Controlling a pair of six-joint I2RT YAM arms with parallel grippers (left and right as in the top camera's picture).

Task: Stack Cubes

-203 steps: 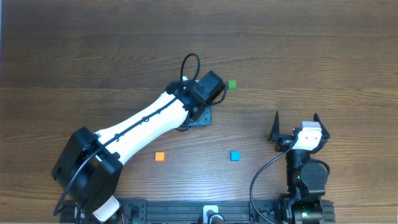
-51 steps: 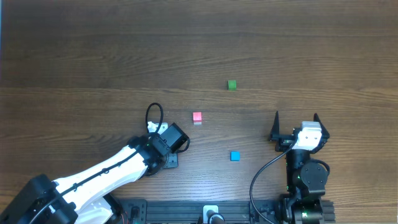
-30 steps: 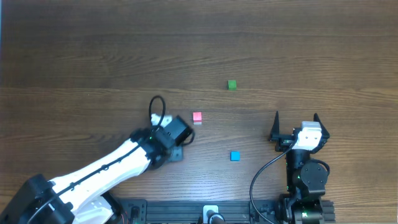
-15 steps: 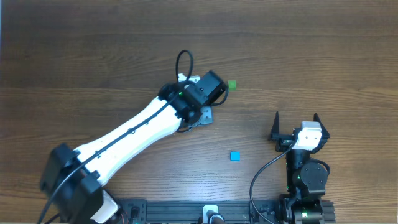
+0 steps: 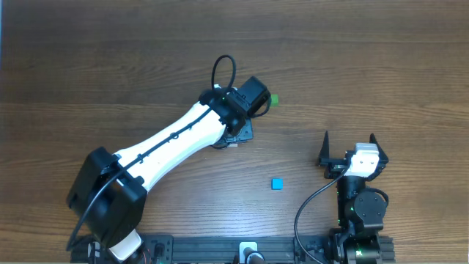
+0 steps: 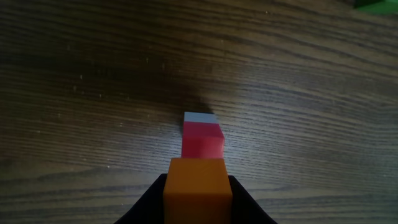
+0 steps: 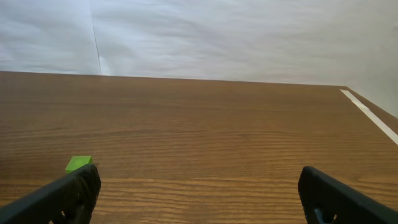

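Note:
My left gripper (image 6: 198,198) is shut on an orange cube (image 6: 198,185) and holds it a little above and just short of a pink cube (image 6: 202,138) that rests on a white cube. In the top view the left arm (image 5: 183,143) reaches to mid-table and covers the pink cube. A green cube (image 5: 275,99) peeks out beside the left wrist, and its corner shows as a green patch (image 6: 375,5) in the left wrist view. A blue cube (image 5: 276,183) lies alone nearer the front. My right gripper (image 5: 348,149) stands open at the right with nothing between its fingers; its wrist view shows the green cube (image 7: 79,163) just beyond the left fingertip.
The wooden table (image 5: 381,59) stretches bare to the back and far left. A strip of white tape (image 7: 370,115) marks the table near its edge, with a white wall behind.
The left gripper shut on the orange cube at the front left, then swung it up the table to above the pink cube. The right arm has stayed still.

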